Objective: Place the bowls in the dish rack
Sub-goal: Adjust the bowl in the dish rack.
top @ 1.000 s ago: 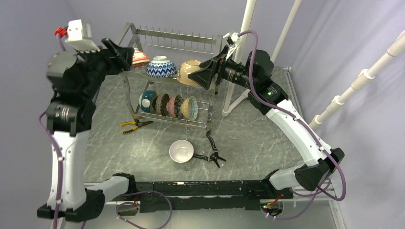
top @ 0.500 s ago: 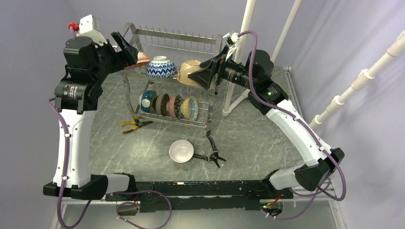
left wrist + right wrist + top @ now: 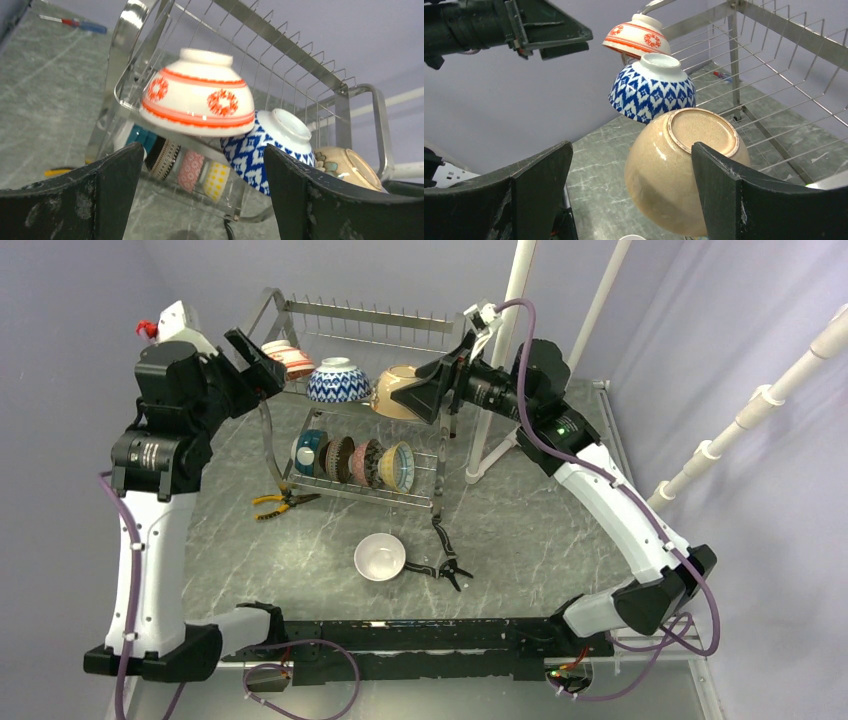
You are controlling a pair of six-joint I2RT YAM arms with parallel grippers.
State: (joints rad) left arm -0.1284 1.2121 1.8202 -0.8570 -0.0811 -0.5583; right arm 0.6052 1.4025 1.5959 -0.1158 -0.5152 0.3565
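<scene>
We are looking at the dish rack (image 3: 372,313) standing at the far middle of the table, with three bowls sitting in a left-to-right row on its upper tier. The red-patterned bowl (image 3: 197,95) is lying at the left end, tipped rim-down with its foot ring pointing up. The blue-white zigzag bowl (image 3: 336,380) is leaning next to it, foot up and slightly to the right. The tan bowl (image 3: 684,165) is resting at the right end, its foot turned up and to the right.

On the lower tier, a row of patterned bowls (image 3: 355,460) is standing on edge, openings facing right. A plain white bowl (image 3: 380,556) is sitting mouth-up on the table, near the rack's front.

The left gripper (image 3: 202,152) is hovering left of the red-patterned bowl with its jaws spread wide and nothing between them. A second ago it was reaching in at that bowl. Now we are seeing the arm lowered a little and the bowl left on the rack.

The right gripper (image 3: 631,150) is hanging just right of the tan bowl, jaws wide apart, much as before. Whether a finger is touching the bowl, we cannot tell.

Yellow-handled pliers (image 3: 283,502) are lying left of the rack.
</scene>
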